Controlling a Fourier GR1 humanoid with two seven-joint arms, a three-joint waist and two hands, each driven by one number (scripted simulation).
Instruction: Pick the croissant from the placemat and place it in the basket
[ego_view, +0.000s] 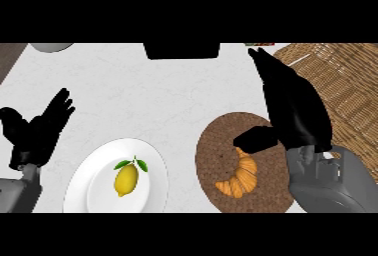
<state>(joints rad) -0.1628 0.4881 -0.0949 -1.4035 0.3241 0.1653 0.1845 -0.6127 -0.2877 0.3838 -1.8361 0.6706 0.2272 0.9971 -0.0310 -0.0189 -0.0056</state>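
Note:
An orange croissant (241, 178) lies on the round brown placemat (218, 160) at the lower middle right. My right hand (295, 107) hangs over the placemat's right side, its fingers straight and pointing away toward the counter's back. Its thumb (255, 139) sticks out left, just above the croissant's upper tip; whether they touch I cannot tell. The woven wicker basket (339, 85) fills the right side, behind the right hand. My left hand (35, 130) rests open at the left edge, fingers up.
A white plate (92, 187) holding a yellow lemon (127, 179) with green leaves sits left of the placemat. A black object (181, 50) stands at the back middle, and a grey rounded item (52, 47) at the back left.

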